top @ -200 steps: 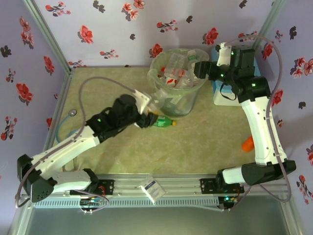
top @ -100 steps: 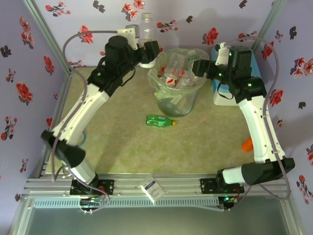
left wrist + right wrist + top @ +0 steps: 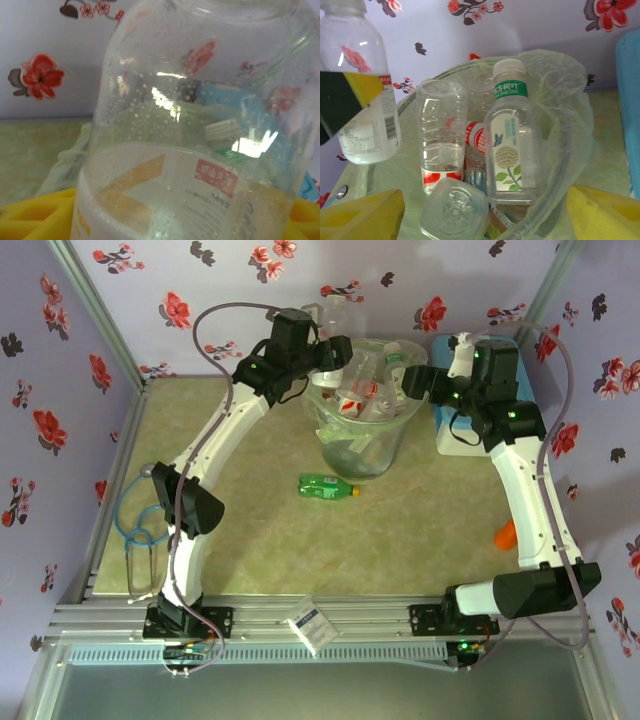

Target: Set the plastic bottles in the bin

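Observation:
My left gripper [image 3: 322,352] is shut on a clear plastic bottle [image 3: 333,315] and holds it upright above the far-left rim of the bin [image 3: 392,440]. In the left wrist view that bottle [image 3: 200,125] has a white label with orange and red marks, and a yellow finger [image 3: 45,210] shows beside it. Several bottles [image 3: 365,390] stand in the bag-lined bin [image 3: 570,150], among them a flower-label one [image 3: 512,150] and a red-label one [image 3: 440,135]. My right gripper [image 3: 415,380] hangs open at the bin's right rim. A green bottle [image 3: 328,487] lies on the table in front of the bin.
A blue-lidded white cooler [image 3: 455,435] stands right of the bin, under the right arm. An orange object [image 3: 507,532] lies at the table's right edge. A blue stethoscope sits at the left edge. Flowered walls close in the back and sides.
The left arm rose from above the table by the green bottle to the back wall, then moved right with a clear bottle to the bin's rim. The right arm has hardly moved.

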